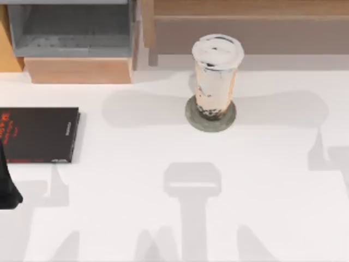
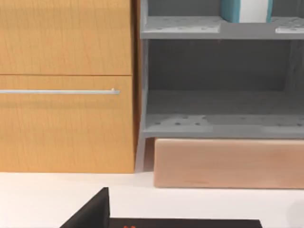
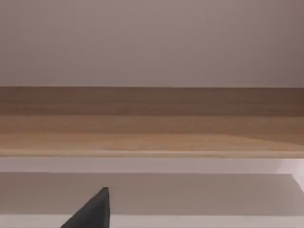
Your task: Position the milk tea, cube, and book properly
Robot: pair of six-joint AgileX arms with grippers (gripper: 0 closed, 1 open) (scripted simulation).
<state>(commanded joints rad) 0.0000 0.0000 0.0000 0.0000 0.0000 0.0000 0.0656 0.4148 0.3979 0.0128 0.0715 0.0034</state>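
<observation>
1. Left pincer (image 1: 8, 191) sits at the bench's (image 1: 163, 164) left edge, beside the black book (image 1: 38, 134); whether its fingers are apart, I cannot tell.
2. Milk tea (image 1: 215, 76) stands upright on the grey coaster (image 1: 210, 115).
3. Teal book (image 2: 247, 10) stands on the grey shelf (image 2: 218, 123).

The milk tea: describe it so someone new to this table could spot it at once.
Start at the long wooden ledge along the table's far edge; just in front of it sits a flat grey round coaster. The milk tea stands upright on that coaster: a tall clear cup with a white domed lid, beige drink and dark pearls at the bottom. The flat black book lies far off at the table's left.
</observation>
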